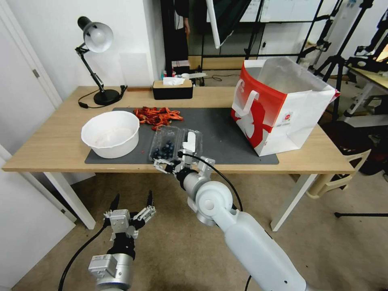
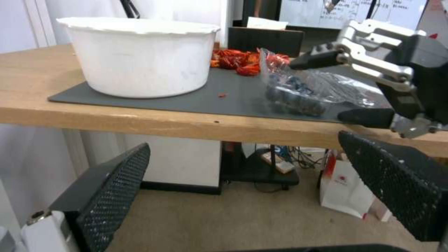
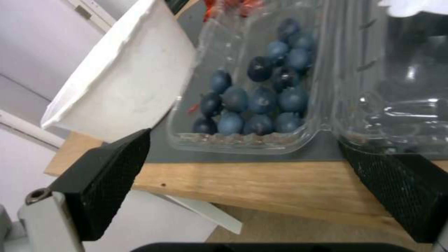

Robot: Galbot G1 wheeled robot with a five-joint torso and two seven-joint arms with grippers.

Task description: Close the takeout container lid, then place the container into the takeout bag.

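Hovering at the table edge, the right pincer (image 1: 169, 161) (fingers apart) faces the open takeout container (image 1: 165, 144).

**Legible text: none**

Takeout bag (image 1: 279, 109): small red logo w/ a line of print beneath it on the white side panel, too small to read. White oblong label on the lid (image 1: 190, 142): no print made out. Whiteboard in the background of the left wrist view (image 2: 355, 13): faint scribbles, illegible. Small white bag on the floor under the desk (image 2: 344, 190): red mark, unreadable. No nos. or signs elsewhere.
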